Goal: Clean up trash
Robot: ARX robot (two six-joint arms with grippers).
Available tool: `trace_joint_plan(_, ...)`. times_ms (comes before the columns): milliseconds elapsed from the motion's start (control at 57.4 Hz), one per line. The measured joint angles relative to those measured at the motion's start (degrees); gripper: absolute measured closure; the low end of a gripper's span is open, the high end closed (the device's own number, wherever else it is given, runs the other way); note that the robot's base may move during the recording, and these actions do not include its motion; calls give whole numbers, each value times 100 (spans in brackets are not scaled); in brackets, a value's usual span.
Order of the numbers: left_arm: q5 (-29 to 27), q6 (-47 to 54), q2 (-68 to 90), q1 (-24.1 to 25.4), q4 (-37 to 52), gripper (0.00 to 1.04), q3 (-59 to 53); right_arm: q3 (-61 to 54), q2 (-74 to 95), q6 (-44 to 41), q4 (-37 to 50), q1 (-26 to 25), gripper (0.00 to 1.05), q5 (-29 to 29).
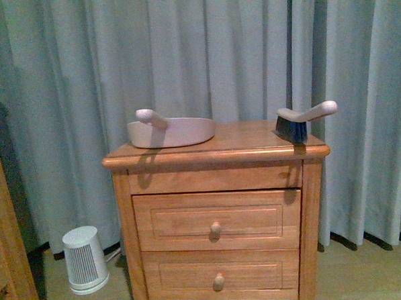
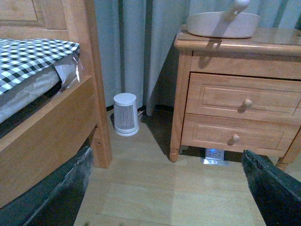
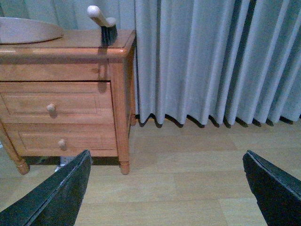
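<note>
Pink dustpan point(image 1: 179, 131) and brush point(image 1: 295, 125) sit on the nightstand point(image 1: 241, 146); we see no trash, perhaps hidden in the pan. Left claw point(image 2: 167, 153) and right claw point(image 3: 167, 153) gape empty; cleaning not yet begun.

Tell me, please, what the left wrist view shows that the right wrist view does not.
Only the left wrist view shows the bed frame, its checked bedding and the small white appliance. Only the right wrist view shows the brush on the nightstand. Both share the nightstand, the pink dustpan, curtain and wooden floor.
</note>
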Motion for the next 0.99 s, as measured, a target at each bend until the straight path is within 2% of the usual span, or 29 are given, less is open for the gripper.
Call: trace_joint_plan(994, 0, 0, 0, 0, 0, 8, 0, 0, 0, -2, 0, 0, 7, 0)
